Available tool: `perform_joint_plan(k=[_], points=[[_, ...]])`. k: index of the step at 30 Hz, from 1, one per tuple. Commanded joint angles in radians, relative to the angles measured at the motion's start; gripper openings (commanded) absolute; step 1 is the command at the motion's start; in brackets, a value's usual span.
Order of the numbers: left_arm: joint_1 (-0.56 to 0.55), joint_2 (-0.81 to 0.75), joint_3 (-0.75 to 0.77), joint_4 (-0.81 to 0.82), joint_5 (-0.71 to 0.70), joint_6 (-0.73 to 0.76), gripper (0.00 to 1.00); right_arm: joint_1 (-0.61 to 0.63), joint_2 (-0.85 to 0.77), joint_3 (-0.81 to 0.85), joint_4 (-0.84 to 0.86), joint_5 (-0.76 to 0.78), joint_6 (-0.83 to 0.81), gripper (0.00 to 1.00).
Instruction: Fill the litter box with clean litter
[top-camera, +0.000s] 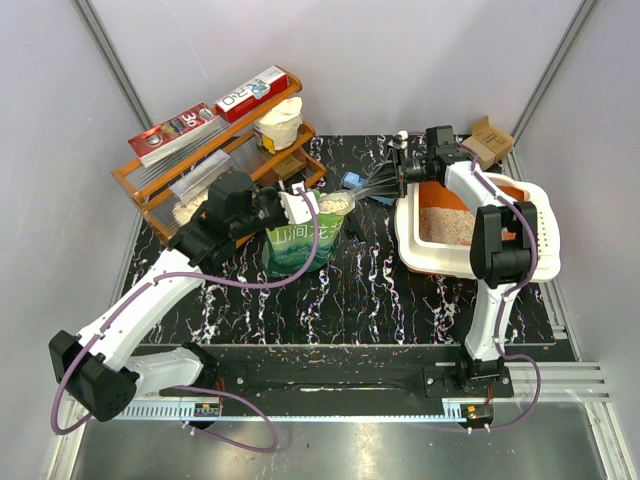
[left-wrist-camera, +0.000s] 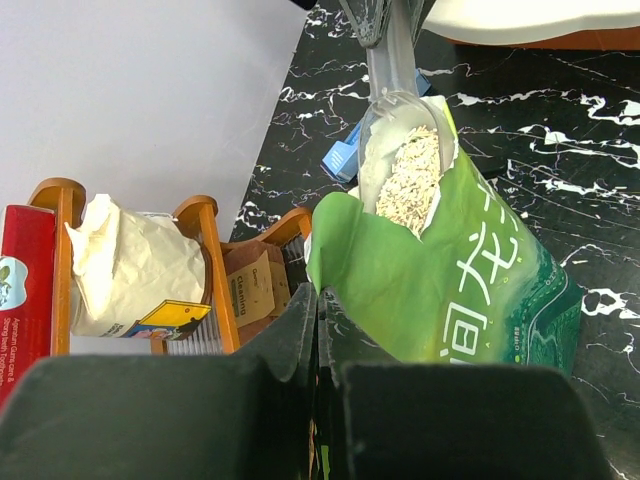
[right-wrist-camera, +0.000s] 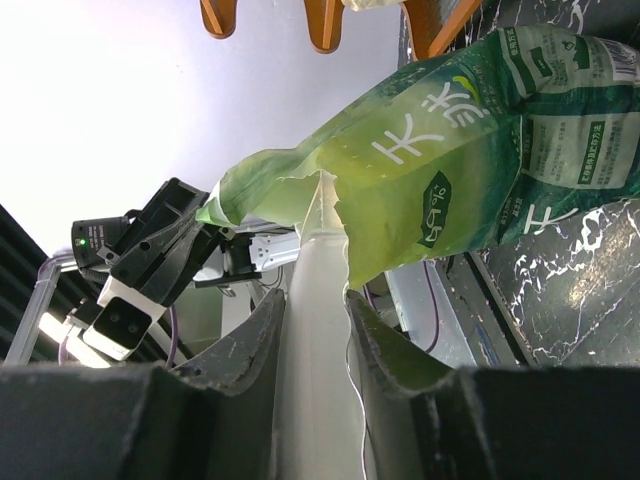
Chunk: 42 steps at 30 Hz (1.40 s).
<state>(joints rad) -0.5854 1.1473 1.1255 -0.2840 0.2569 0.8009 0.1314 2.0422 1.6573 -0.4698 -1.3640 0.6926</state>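
The litter box, white-rimmed and orange inside, sits at the right and holds a layer of pale clean litter. A glossy green pouch stands open at centre. My left gripper is shut on the pouch's top edge, with green film pinched between the jaws. My right gripper is shut on the handle of a translucent scoop. The scoop's bowl lies in the pouch mouth with pale granules in it. The litter box rim also shows in the left wrist view.
An orange wire rack with red boxes and a white bag stands at back left. A blue clip lies behind the pouch. A small cardboard box sits behind the litter box. Grey walls close in the table.
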Motion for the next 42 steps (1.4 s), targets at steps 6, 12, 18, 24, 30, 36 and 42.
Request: perform_joint_plan(k=[6, 12, 18, 24, 30, 36, 42], points=[[0.004, -0.031, 0.065, 0.134, -0.016, 0.024, 0.00, -0.102, -0.128, -0.025, 0.095, -0.064, 0.051, 0.00], [0.004, -0.034, 0.053, 0.158, -0.018, 0.029, 0.00, -0.018, -0.020, -0.040, 0.135, 0.019, 0.045, 0.00], [0.004, -0.054, 0.031, 0.175, -0.033, 0.043, 0.00, -0.033, -0.074, -0.090, 0.141, 0.003, 0.036, 0.00], [0.006, -0.057, 0.026, 0.169, -0.030, 0.072, 0.00, -0.062, -0.117, -0.102, 0.149, -0.024, 0.048, 0.00], [0.006, -0.067, -0.023, 0.216, -0.053, 0.072, 0.00, -0.102, -0.157, -0.125, 0.148, -0.064, 0.068, 0.00], [0.006, -0.075, -0.033, 0.217, -0.054, 0.067, 0.00, -0.127, -0.183, -0.148, 0.148, -0.079, 0.070, 0.00], [0.007, -0.078, -0.038, 0.215, -0.056, 0.064, 0.00, -0.153, -0.208, -0.175, 0.163, -0.081, 0.068, 0.00]])
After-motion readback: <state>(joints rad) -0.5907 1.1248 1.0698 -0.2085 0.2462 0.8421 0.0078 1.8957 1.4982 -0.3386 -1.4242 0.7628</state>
